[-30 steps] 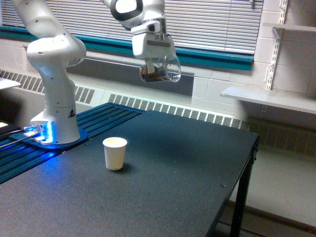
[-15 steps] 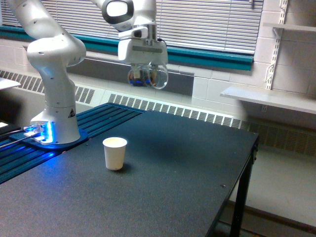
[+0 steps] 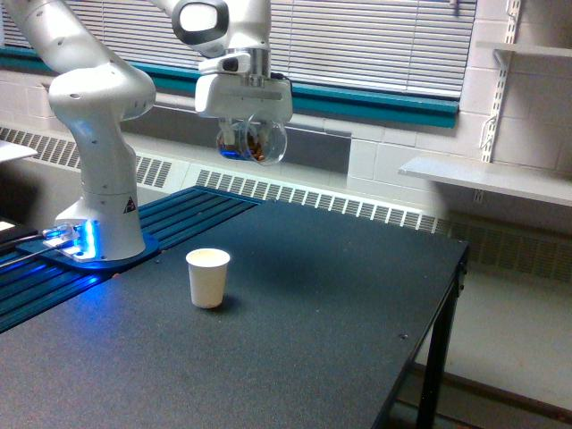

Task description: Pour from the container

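Clear plastic forms the container (image 3: pixel 251 140), a small roundish cup that is held in the air by the gripper (image 3: pixel 249 136) of the white robot arm (image 3: pixel 98 98). Brown pieces are seen through its wall, gathered toward the lower side at the exterior view's left, along with a bluish tint. The cup is clamped between the gripper's fingers, which are closed against its sides; the fingers themselves are mostly hidden behind the clear wall and cannot be made out sharply. The container hangs well above the table (image 3: pixel 295 340), in front of the grey strip below the window, and appears tilted, though the exact angle cannot be told.

On the dark speckled tabletop a white paper cup (image 3: pixel 207 278) is stood upright, with its open mouth facing up. It is placed below the held container and slightly toward the exterior view's left of it, well apart in height. Whether anything lies inside the paper cup cannot be told.

The arm's base (image 3: pixel 98 237) is mounted at the table's far corner on the exterior view's left, on a dark ribbed mat (image 3: pixel 170 219), and a blue light is lit at its foot. Closed window blinds (image 3: pixel 375 45) are seen behind the arm, a long radiator grille (image 3: pixel 357 210) runs beneath them, and a white shelf (image 3: pixel 483 179) is fixed to the wall at the exterior view's right.
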